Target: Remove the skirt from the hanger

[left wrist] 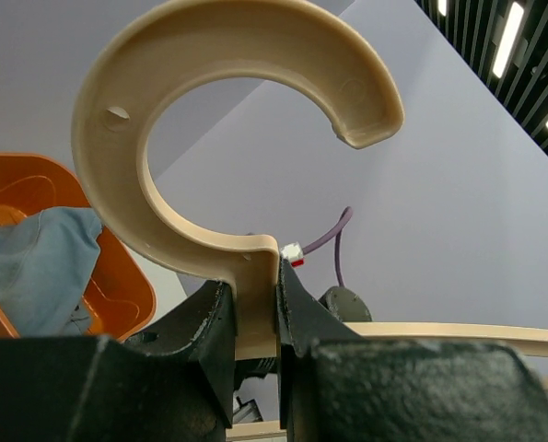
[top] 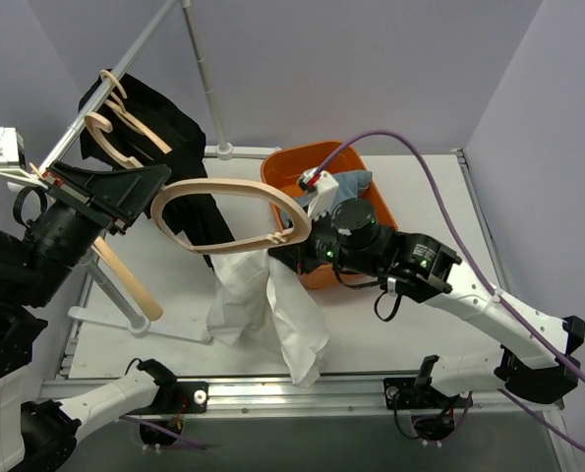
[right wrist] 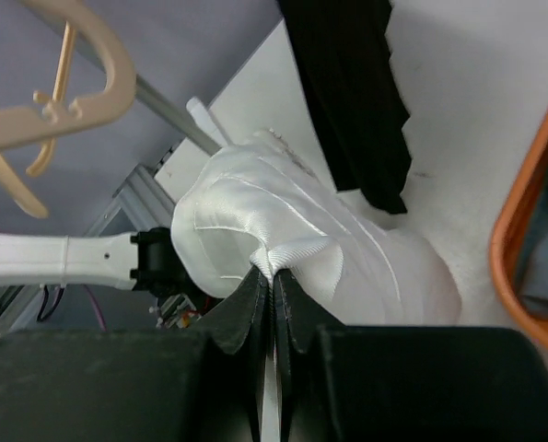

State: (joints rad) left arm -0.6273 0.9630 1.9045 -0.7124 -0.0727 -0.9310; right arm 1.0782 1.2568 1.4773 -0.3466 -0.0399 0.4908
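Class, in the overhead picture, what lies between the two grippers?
The beige hanger spans that gap in the top view, from the left gripper clamping its neck to the right gripper pinching the white skirt.

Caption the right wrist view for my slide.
Right gripper shut on a fold of the white skirt, with a black garment hanging behind it.

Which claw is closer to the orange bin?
Right. The right gripper is beside the orange bin, pinching the white skirt; the left gripper holds the hanger farther left.
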